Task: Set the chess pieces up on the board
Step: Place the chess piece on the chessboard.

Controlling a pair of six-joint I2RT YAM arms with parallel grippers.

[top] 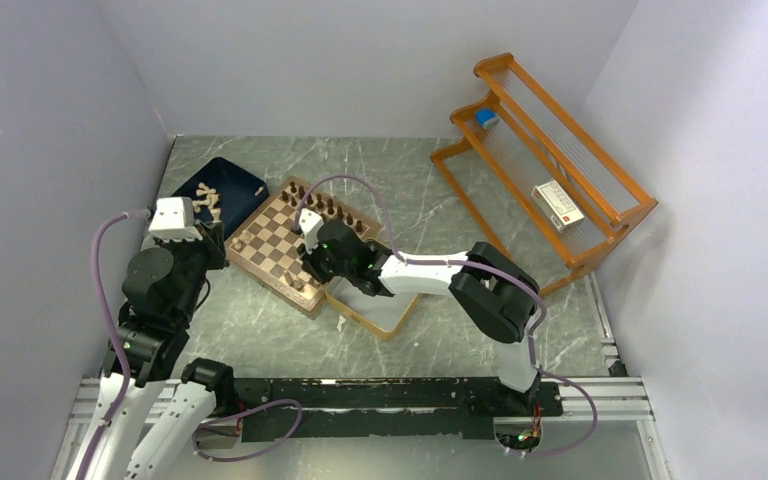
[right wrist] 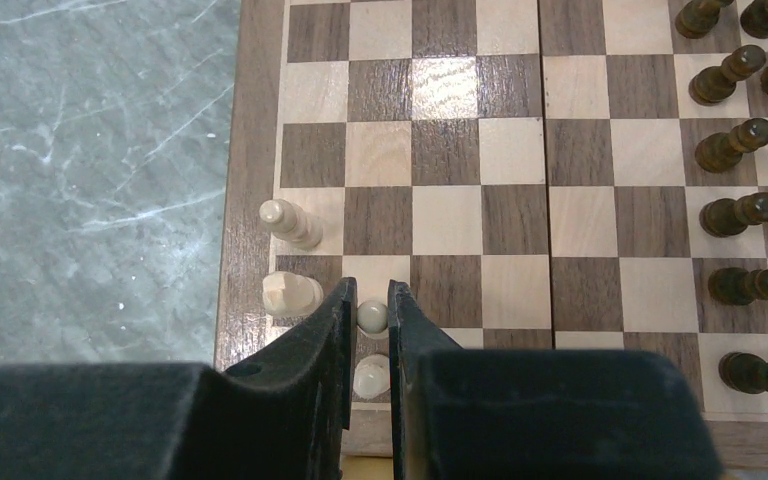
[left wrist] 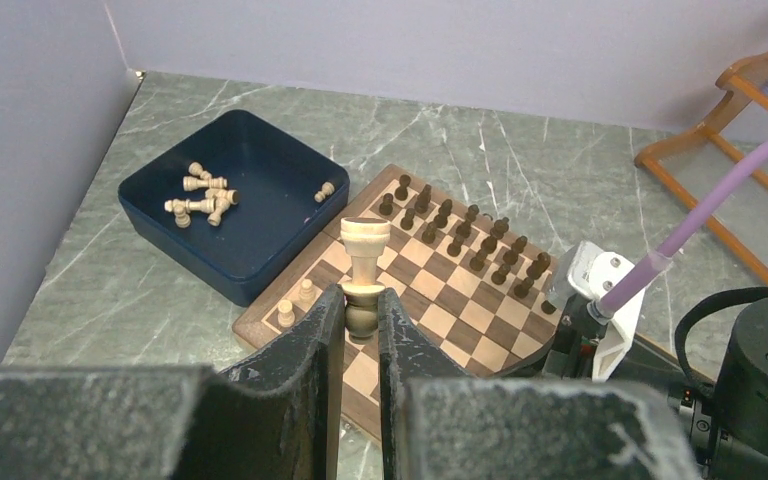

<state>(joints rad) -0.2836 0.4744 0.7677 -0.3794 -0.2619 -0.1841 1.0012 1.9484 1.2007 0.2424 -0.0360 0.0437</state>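
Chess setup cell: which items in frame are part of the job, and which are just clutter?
Job:
- board
- dark pieces, in rows on it
- loose pale pieces in the navy tray
- tall pale piece in the left gripper
- pale pawn in the right gripper

Lying about:
- orange rack, holding a small box and a blue item
- tan-rimmed tray beside the board

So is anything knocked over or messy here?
Nothing looks broken or spilled. The only untidy bit: several pale tan wooden chess pieces lie tipped over in the navy blue square tray, beside the brown checkered wooden board. The dark brown pieces stand upright there in two neat rows.
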